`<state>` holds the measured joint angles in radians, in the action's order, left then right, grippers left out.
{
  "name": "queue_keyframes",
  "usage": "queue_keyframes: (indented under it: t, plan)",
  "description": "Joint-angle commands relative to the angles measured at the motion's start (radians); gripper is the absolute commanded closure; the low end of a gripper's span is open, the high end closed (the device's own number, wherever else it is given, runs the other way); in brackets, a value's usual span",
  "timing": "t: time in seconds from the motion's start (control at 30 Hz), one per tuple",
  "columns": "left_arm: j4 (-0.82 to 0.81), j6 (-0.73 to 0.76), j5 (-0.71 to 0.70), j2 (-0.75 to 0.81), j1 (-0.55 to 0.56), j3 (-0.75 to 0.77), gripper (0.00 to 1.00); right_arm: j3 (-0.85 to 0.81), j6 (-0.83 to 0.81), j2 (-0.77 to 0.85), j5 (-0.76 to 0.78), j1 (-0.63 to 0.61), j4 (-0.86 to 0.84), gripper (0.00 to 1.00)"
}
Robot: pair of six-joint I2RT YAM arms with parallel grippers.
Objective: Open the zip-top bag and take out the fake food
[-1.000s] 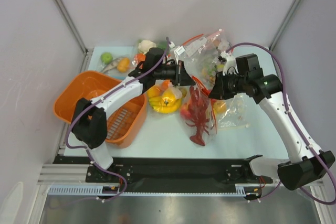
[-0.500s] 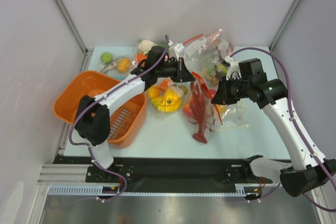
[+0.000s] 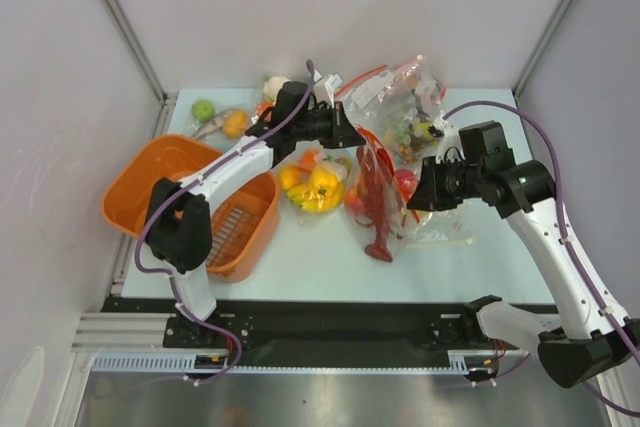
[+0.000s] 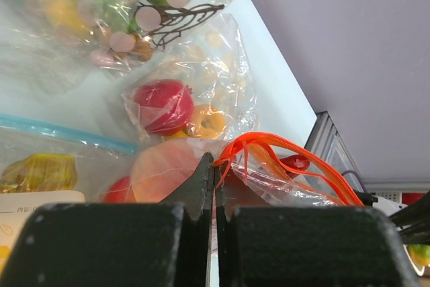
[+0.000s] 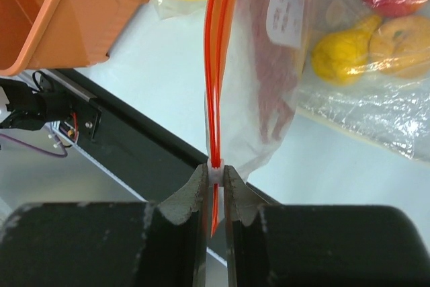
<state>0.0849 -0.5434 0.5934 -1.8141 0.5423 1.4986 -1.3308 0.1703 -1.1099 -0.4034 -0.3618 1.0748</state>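
Sliding nearer and slightly rightward from a second ago with the right gripper [image 3: 414, 197], and backing the left gripper [image 3: 346, 135] a little farther away, stretching the zip-top bag [image 3: 388, 187] taut between them at mid-table in the top view; showing the lobster [image 3: 378, 212] of the fake food lying inside, long axis running far to near, just right of the banana bunch [image 3: 315, 190] and well right of the orange basket [image 3: 150, 182]. Turning to the left wrist view: pinching the orange-red zip strip [image 4: 269, 152] with fingers closed fully on it, strands looping off to the right and seemingly parting already, red and peach fruits [image 4: 163, 105] lying in plastic beyond, though whether in the same bag not telling. Turning to the right wrist view: clamping narrowly on the strip's near end around a small white piece [image 5: 215, 169], possibly a slider, the strip itself [image 5: 216, 65] running straight away from the claw, with the lobster [image 5: 272, 92] showing dimly through the film just right of it. Judging the coming move as hanging on that line: strip lying far-left to near-right, left claw holding the far end, right claw the near end and sitting closer to the lobster, so probably opening the right claw soon to release the near end.
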Motion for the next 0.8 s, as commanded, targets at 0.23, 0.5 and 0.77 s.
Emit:
queue_keyframes:
  t: [0.23, 0.5, 0.77]
  plan:
    - [-0.042, -0.029, -0.070, -0.037, -0.047, 0.069, 1.00, -0.019, 0.052, 0.062, 0.001, -0.037, 0.119, 1.00]
    - [-0.051, -0.024, -0.069, -0.056, -0.054, 0.086, 1.00, -0.028, 0.064, 0.068, 0.008, -0.071, 0.162, 1.00]
    - [-0.243, 0.048, 0.176, -0.021, -0.041, 0.020, 1.00, -0.149, 0.072, 0.013, 0.018, -0.072, 0.100, 0.86]
